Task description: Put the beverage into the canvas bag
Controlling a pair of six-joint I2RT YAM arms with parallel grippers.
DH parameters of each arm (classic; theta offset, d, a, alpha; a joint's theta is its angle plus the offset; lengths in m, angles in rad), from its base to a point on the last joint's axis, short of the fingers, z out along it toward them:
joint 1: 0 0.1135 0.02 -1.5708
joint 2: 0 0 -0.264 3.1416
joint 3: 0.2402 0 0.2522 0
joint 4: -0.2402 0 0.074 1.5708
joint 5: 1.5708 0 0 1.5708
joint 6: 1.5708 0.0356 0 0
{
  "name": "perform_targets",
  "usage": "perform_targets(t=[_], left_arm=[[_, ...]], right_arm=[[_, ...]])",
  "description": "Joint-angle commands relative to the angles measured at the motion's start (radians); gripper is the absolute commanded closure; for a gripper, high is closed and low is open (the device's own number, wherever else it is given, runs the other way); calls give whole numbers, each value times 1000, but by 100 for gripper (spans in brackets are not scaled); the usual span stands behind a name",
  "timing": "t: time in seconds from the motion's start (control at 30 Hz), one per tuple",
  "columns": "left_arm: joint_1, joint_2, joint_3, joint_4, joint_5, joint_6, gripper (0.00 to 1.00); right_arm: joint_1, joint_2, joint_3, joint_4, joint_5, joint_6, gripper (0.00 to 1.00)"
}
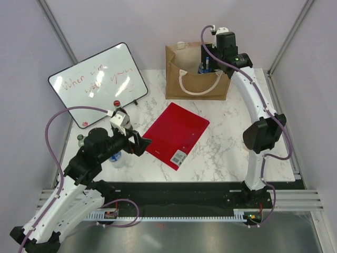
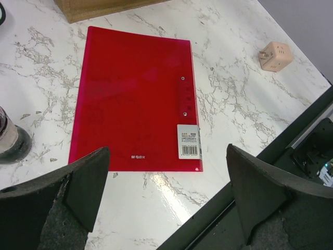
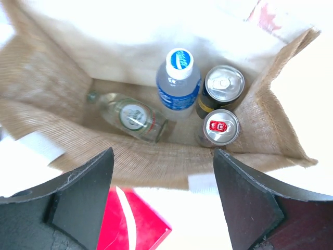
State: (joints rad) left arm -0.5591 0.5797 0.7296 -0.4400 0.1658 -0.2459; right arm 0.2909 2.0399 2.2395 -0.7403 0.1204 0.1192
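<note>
Over at the far edge of the surface [image 1: 231, 142], the canvas bag [image 1: 196, 74] stands under my right arm, which reaches out and bends down over its mouth, hiding the fingers from overhead. From the wrist I see the right claw [image 3: 162, 156] spread, gripping nothing. Inside the bag are an upright water bottle [image 3: 178, 83], a dark can [image 3: 223, 83], a red-tabbed can [image 3: 222, 126] and a glass bottle [image 3: 130, 115] lying flat. Glare washes out the rim. My left arm sits folded low, its left claw [image 2: 166, 151] wide open and empty over a red folder [image 2: 135, 94]. Another bottle [image 2: 10, 138] is cut off at the frame's edge.
</note>
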Motion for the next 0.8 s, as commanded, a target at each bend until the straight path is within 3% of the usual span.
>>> perform_targets(t=[0.0,0.2,0.33,0.53,0.6,0.77], left_arm=[[-5,-11,28,4,-48,-32,0],[-5,0,109,-97,-152,-88,0],[-5,80,236,-221,-380,-99,0],[2,253,378,-368,-690,-124,1],[22,295,412,-385,-698,-124,2],[152,416,507,-393,-559,-104,4]], right_arm=[[14,-96,-12,-19,-38,19,16],[37,-185,-75,-40,-70,45,18],[88,-254,-129,-39,-110,60,18],[212,-467,-430,126,-152,118,18],[250,-542,-561,208,-180,143,18],[297,-645,-753,315,-238,174,18]])
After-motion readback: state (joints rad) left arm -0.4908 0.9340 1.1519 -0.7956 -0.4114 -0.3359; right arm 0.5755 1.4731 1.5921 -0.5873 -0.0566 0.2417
